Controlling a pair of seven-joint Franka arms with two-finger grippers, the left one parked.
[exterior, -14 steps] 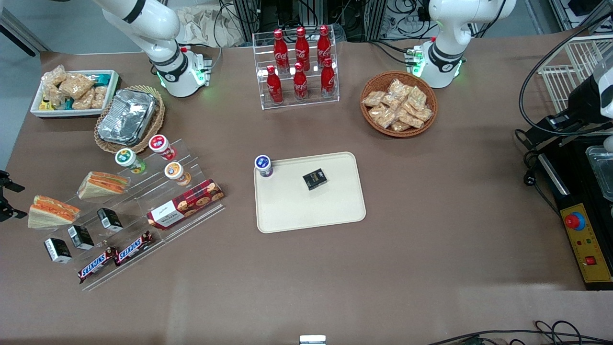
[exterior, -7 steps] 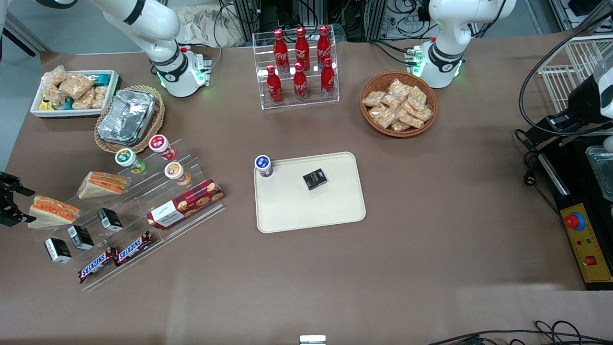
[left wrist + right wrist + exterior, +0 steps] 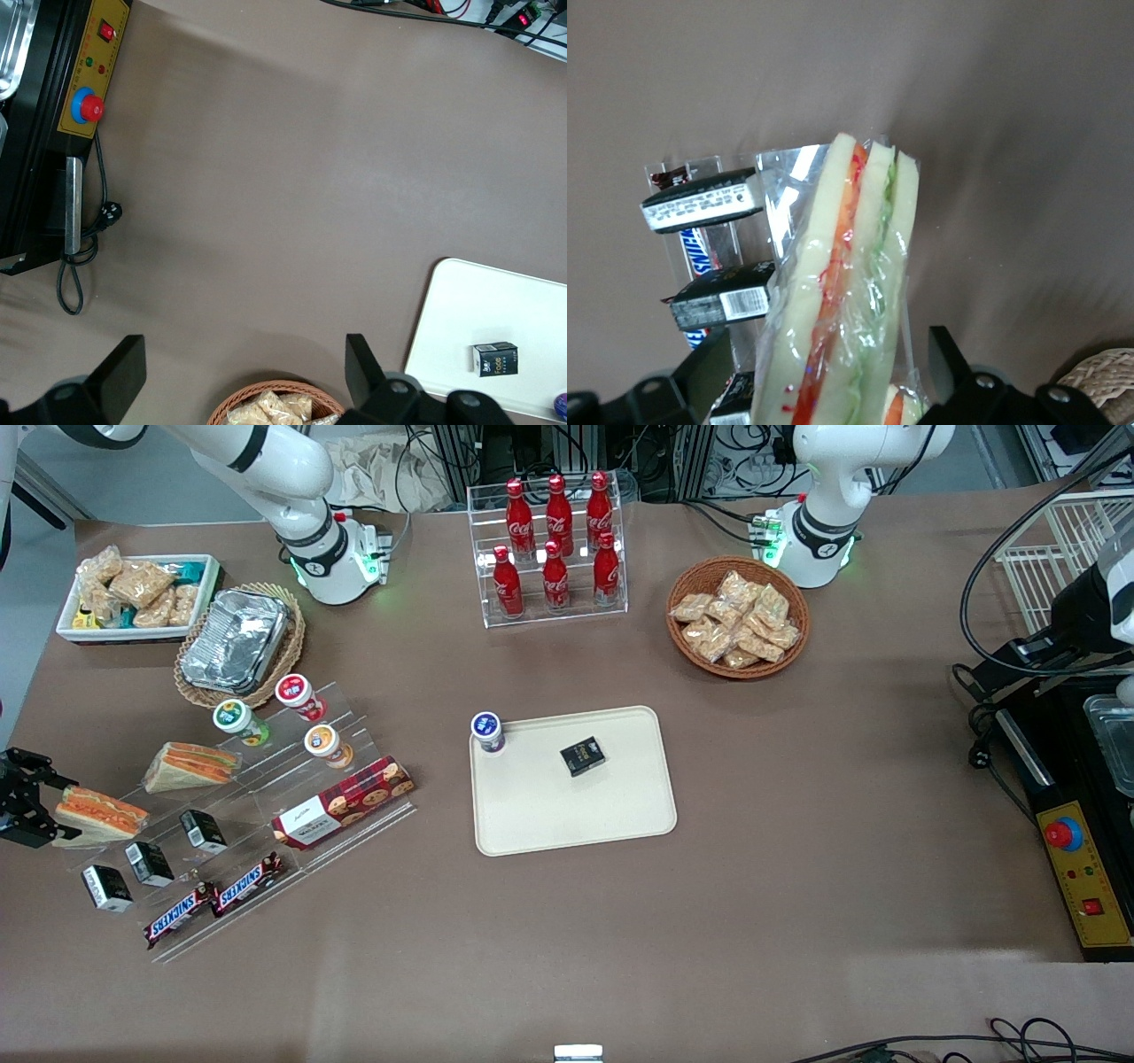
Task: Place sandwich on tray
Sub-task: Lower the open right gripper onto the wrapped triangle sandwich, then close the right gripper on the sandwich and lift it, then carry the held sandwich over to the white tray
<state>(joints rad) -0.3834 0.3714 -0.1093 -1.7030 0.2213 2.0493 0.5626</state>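
Reading the bench [image 3: 797,886] as a dial seen from the front camera, with twelve pointing away from it, the tray [image 3: 567,815] sits near the middle. The sandwich [image 3: 99,813] lies well away at about nine o'clock from it, toward the working arm's end. It rests on a clear stepped display stand [image 3: 257,788], still wrapped, with its orange and green layers showing along the cut face. It is nowhere near the tray.

The claw [image 3: 60,810] is at nine o'clock of the sandwich, well above the bench edge. It is spread wide with one finger on each side of the wedge's end. The right wrist view shows the same thing up close: the sandwich [image 3: 842,292] stands edge-on between the two dark fingers [image 3: 948,363], and the claw [image 3: 833,363] is released, not clenched. Whether either finger actually touches the wrap I can't make out.

A second sandwich [image 3: 190,765] sits on the stand at roughly two o'clock from the first, apart from it. Small black boxes [image 3: 149,863] lie at about five o'clock of the first sandwich, nearer the front camera, and two Snickers bars [image 3: 213,899] lie nearer the camera again.

On the tray, a blue-lidded cup [image 3: 487,731] stands in the ten o'clock corner. A little black box [image 3: 582,755] lies near twelve o'clock of the tray's middle.
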